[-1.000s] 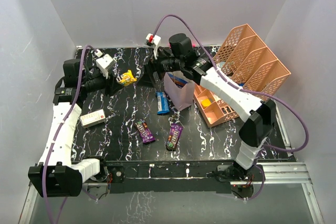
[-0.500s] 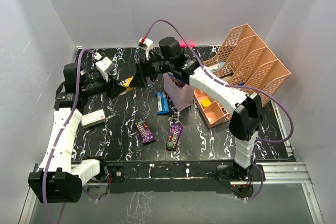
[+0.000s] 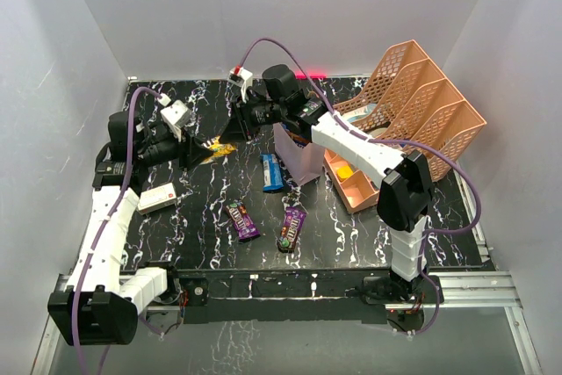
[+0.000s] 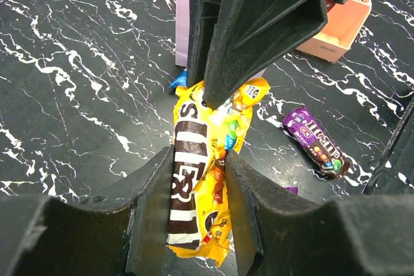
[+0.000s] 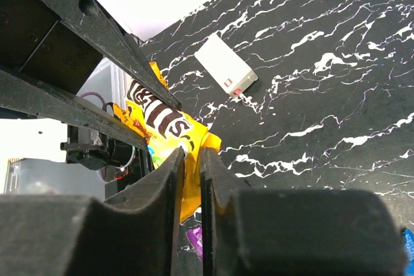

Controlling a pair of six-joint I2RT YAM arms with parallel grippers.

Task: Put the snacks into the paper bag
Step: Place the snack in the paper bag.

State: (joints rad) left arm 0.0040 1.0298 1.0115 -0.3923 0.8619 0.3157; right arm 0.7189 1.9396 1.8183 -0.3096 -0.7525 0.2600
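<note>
Yellow packet [image 4: 194, 182], clamped by both left hand [image 4: 197, 154] and right hand [image 5: 192, 153], hangs left of paper bag [image 3: 299, 161].

walls [image 3: 263, 6]: plain white, three sides | table [image 3: 351, 234]: black marble, white veins | light: even

R arm [image 3: 356, 140] over bag [image 3: 303, 166] mouth, prob.

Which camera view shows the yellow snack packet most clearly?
Left wrist: the yellow packet lies in the middle, its lettering readable. Right wrist shows only part of it; top external, a small yellow patch.
</note>
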